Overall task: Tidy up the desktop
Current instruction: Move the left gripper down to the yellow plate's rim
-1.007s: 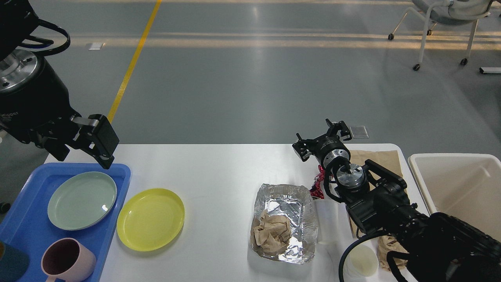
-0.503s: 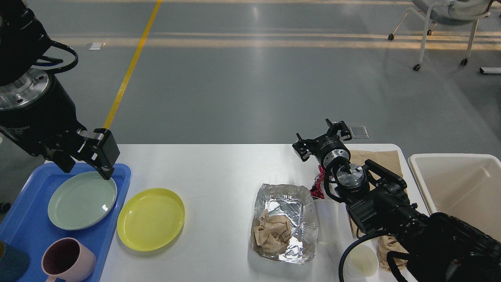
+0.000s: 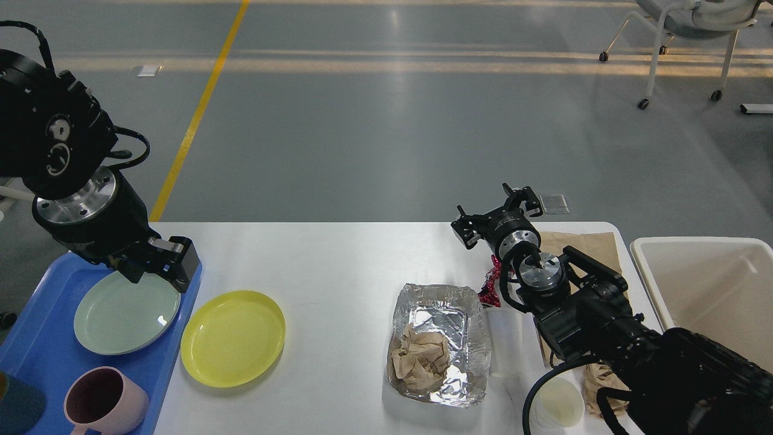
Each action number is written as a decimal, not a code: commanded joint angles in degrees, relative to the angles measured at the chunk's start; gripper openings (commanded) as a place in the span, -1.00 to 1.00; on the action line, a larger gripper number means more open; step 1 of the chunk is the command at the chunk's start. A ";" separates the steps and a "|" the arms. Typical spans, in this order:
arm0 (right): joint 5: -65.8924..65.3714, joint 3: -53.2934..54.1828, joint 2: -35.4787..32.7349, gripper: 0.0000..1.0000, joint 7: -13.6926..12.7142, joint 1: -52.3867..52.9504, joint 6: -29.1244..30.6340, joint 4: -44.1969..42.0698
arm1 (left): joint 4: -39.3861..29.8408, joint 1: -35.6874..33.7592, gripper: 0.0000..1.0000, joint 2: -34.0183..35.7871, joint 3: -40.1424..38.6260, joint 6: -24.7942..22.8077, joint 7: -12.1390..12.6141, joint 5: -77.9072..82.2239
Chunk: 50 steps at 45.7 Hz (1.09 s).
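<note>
Lowering since a second ago, the left pincer (image 3: 158, 270) has dropped from above the far corner of the blue tray (image 3: 36, 350) to overlap the far rim of the pale green plate (image 3: 127, 312) in the view, still high in the air, and the arm behind it has swung so that its round joint housing now faces the camera. Its two fingers are dark and seen nearly end-on, so I cannot tell whether they are spread or pressed together.

The white surface (image 3: 326, 260) fills the lower middle of the view, with the tray lying over its left end. On the tray, nearer than the green plate, stands a pink cup (image 3: 105, 402), and a dark teal object is cut off at the left edge. Just right of the tray lies a yellow plate (image 3: 232, 338), flat on the surface, in the same spot as before.

Right of centre sits a foil tray (image 3: 439, 342) with crumpled brown paper (image 3: 419, 357) in its near half. A red wrapper (image 3: 490, 281) shows just beyond its far right corner, partly hidden by the right arm. The right pincer (image 3: 495, 215) has not moved: it hovers over the far edge of the surface with its fingers spread and nothing between them. Brown paper (image 3: 583, 244) lies flat behind that arm, and a cream-white bin (image 3: 706, 284) stands beside the right end of the surface.
</note>
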 commanded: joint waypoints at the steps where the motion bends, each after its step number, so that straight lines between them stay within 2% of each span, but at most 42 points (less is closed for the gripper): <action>1: 0.00 0.02 0.00 1.00 -0.05 -0.02 0.00 -0.01 | -0.02 4.93 0.25 -0.13 -0.78 9.45 0.74 0.00; 7: 0.00 0.02 0.00 1.00 -0.05 -0.02 0.00 -0.01 | -0.37 9.15 0.24 -1.45 -1.04 16.75 0.92 0.00; 22: 0.00 0.02 0.00 1.00 -0.05 0.07 0.00 0.08 | 1.30 20.57 0.27 -6.01 -3.85 26.42 0.92 -0.44; 31: 0.00 0.02 0.00 1.00 -0.05 -0.02 0.00 0.08 | 8.06 29.89 0.30 -8.83 -6.23 27.57 0.92 -0.70; 41: 0.00 0.02 0.00 1.00 -0.05 -0.02 0.00 0.08 | 13.51 38.68 0.32 -8.92 -8.95 27.57 1.00 -0.70; 50: 0.00 0.02 0.00 1.00 -0.05 0.07 0.00 0.08 | 16.85 43.17 0.32 -10.06 -9.04 27.57 1.00 -0.62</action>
